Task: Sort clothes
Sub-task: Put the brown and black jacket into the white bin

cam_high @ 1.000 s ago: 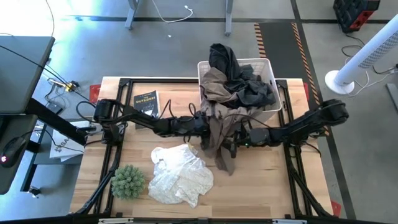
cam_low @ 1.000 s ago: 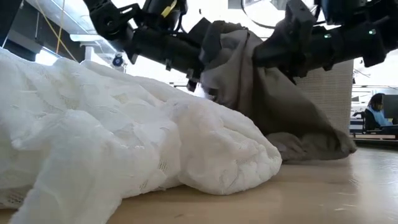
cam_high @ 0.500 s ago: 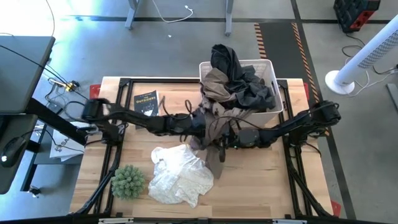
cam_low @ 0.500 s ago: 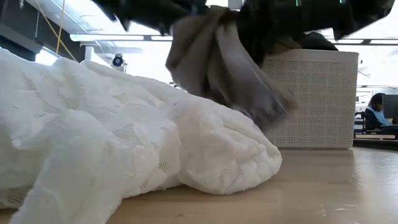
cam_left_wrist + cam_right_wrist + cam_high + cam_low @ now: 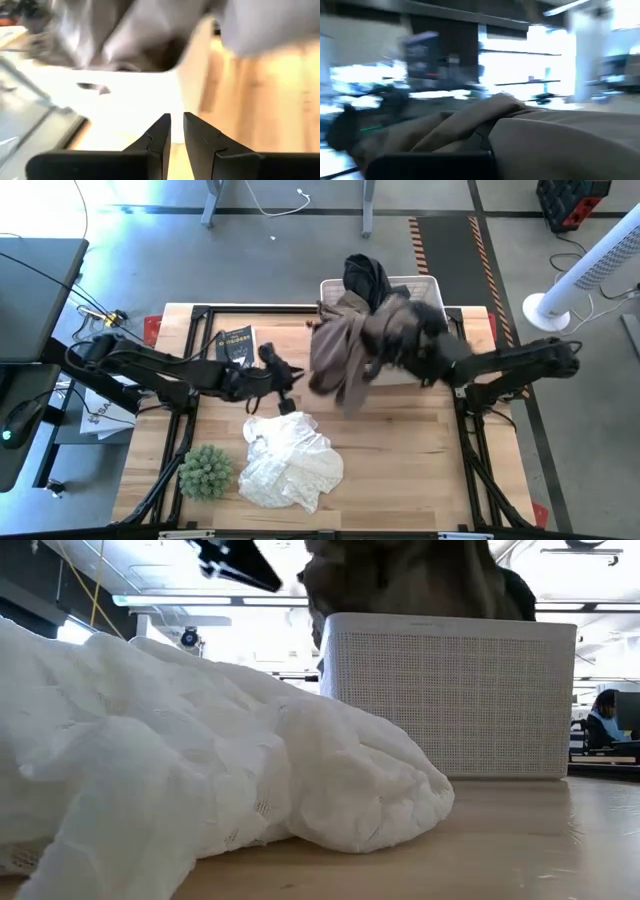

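The khaki-brown trousers [image 5: 345, 355] hang in the air in front of the white basket [image 5: 432, 288], bunched, with my right gripper [image 5: 420, 348] shut on them. In the low view they show above the basket [image 5: 400, 575]. Dark grey pieces [image 5: 365, 278] lie heaped in the basket. A white patterned garment [image 5: 290, 460] lies crumpled on the table near the front. My left gripper [image 5: 285, 375] is left of the trousers, apart from them, with a narrow gap between its fingers [image 5: 177, 125] and nothing in it. My right gripper holds a bunch of the trousers' cloth [image 5: 520, 125], reaching in level from the table's right. The cloth lies over the fingers and hides the place of contact. The trousers are lifted clear of the table and hang slack, their lower end [image 5: 350, 395] swinging free.
A round green plant [image 5: 205, 472] stands at the front left and a dark book [image 5: 236, 345] lies at the far left. The basket [image 5: 450, 690] stands at the far right. Bare wood shows at the front right.
My right gripper has shut on the trousers and gone up and slightly toward the far side with them. The trousers, whose lower end lay on the table, now hang clear of it in front of the basket. My left gripper has drawn back toward the table's left edge.
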You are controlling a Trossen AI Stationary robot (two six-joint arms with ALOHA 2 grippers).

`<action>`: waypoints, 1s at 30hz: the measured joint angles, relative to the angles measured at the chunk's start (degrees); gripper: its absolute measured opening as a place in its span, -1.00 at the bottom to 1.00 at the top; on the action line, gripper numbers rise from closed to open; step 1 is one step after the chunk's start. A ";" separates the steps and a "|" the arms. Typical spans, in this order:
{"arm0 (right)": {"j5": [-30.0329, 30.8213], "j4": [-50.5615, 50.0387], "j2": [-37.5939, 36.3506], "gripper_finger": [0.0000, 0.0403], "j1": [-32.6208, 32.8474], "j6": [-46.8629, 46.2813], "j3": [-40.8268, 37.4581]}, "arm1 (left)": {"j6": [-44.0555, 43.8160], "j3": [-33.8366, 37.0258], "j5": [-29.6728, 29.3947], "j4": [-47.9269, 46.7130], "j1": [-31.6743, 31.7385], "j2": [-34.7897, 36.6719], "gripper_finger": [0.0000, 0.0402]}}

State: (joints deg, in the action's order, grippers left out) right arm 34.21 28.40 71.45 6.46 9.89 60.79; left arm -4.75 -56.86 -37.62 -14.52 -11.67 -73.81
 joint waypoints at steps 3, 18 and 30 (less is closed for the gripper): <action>2.26 -13.30 -0.91 -1.00 -6.05 3.73 8.52 | -1.17 0.00 -5.63 -3.80 -1.51 1.47 -0.75; -17.90 -51.60 16.28 -1.00 -45.60 -22.76 3.74 | -4.94 0.02 -9.70 -9.56 -3.20 1.60 -0.75; -24.88 -47.56 34.87 -1.00 -43.06 -21.54 0.15 | -8.69 0.02 -9.56 -14.87 -3.82 1.60 -0.75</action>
State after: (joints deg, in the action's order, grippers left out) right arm 9.33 -19.16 106.32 -36.60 -11.65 60.93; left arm -13.43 -56.84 -47.18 -29.39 -15.50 -72.20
